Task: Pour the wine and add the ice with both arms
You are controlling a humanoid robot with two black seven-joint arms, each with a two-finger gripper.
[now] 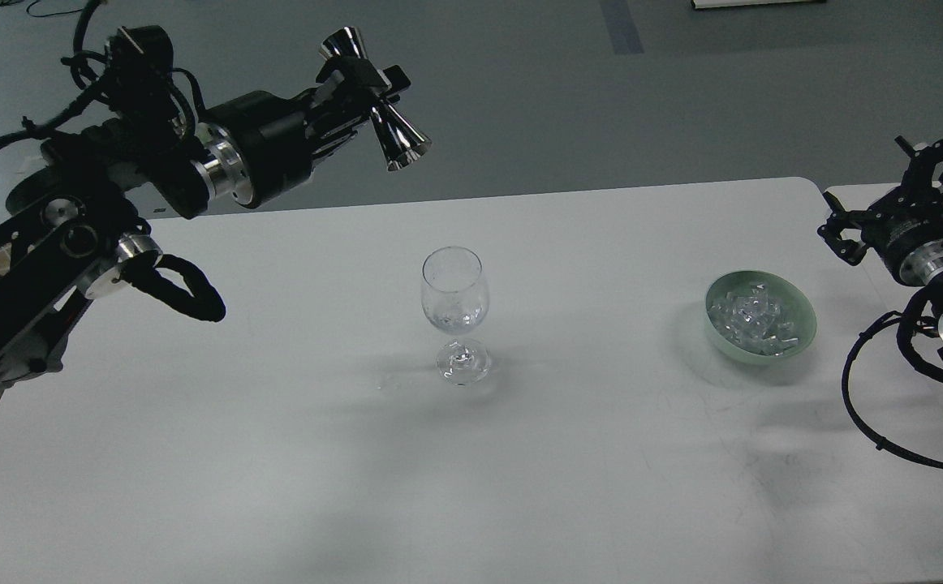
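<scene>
A clear stemmed wine glass (pixel 455 308) stands upright at the middle of the white table (pixel 471 454), with a little clear wine (pixel 456 317) glinting low in its bowl. My left gripper (pixel 362 89) is shut on a shiny metal jigger (pixel 380 112), held tilted high above and to the left of the glass. The ice (pixel 754 318) is a heap of small clear chunks in a pale green bowl (pixel 801 324) at the right. My right gripper (pixel 893 199) hovers to the right of the bowl, fingers spread and empty.
A looping black cable (pixel 873 414) hangs from the right arm over the table's right edge. A second white table (pixel 845 195) butts against the far right. Grey floor lies beyond the far edge.
</scene>
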